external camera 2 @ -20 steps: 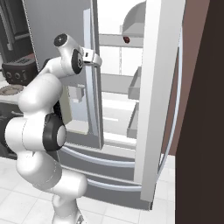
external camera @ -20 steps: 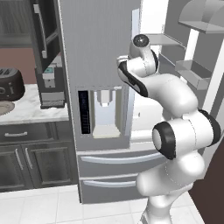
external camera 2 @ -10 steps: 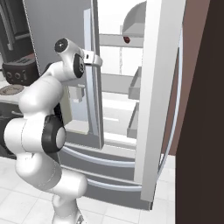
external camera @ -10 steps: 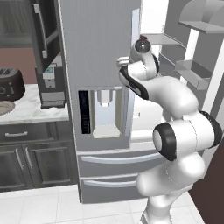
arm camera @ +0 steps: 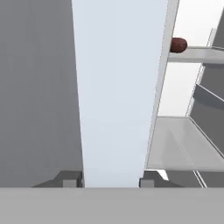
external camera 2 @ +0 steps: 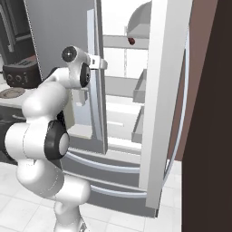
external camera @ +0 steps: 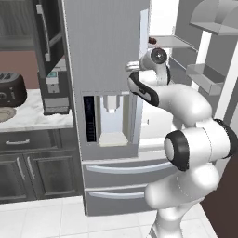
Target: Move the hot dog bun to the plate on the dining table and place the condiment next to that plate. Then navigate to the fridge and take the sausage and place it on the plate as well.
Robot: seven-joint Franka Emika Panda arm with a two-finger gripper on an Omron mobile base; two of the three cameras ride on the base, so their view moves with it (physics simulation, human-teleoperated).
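With the arm raised in front of the fridge (external camera: 107, 93), I see the tool (arm camera: 111, 181) at the bottom of the hand view, its two dark finger tips (arm camera: 70, 180) standing on either side of the handle of the fridge's left door (arm camera: 120, 92). The tips look pressed against that pale door handle, one on each side, so I read the tool as pinching the door handle.

In the left base view the tool sits near the centre of the frame, at the door's right edge (external camera: 144, 69). In the right base view it shows in the upper left, just beside the same edge (external camera 2: 97, 72).

The sausage (arm camera: 178, 44) lies in the upper right of the hand view, a dark reddish end poking out on an upper shelf (arm camera: 197, 54) inside the fridge. I find it again at the top centre of the left base view (external camera: 151, 41) and in the upper middle of the right base view (external camera 2: 132, 41), well apart from the tool and higher than it.

The fridge's right door (external camera 2: 165, 99) stands swung wide open in the right base view. At the left of the left base view a bench (external camera: 37, 122) carries a toaster (external camera: 10, 93) and a coffee machine (external camera: 55, 93).
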